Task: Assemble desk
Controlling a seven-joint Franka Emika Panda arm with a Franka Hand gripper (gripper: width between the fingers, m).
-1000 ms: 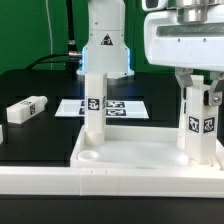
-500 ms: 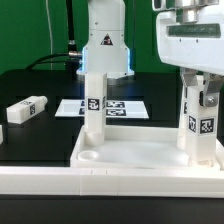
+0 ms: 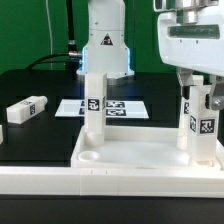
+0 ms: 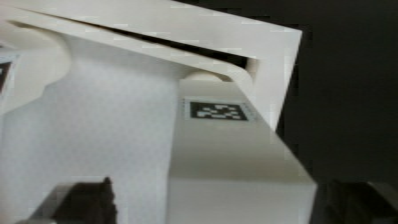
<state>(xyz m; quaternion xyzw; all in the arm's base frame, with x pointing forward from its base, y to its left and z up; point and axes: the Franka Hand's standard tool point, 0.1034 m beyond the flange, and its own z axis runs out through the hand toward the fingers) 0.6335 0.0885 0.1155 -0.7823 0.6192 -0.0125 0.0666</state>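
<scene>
The white desk tabletop lies at the front, rim up. One tagged white leg stands upright in its rear corner at the exterior view's left. A second tagged leg stands upright in the corner at the exterior view's right; it also shows in the wrist view. My gripper straddles the top of this second leg. In the wrist view the gripper has one dark finger against the leg and the other standing a little off it, so it looks open. A third leg lies loose on the black table.
The marker board lies flat behind the tabletop. The arm's white base stands at the back, with a green wall behind it. A long white rail runs along the front edge.
The gripper's body has turned over the right-hand leg. The leg itself has turned too, its right-hand tag now facing the camera more squarely.
</scene>
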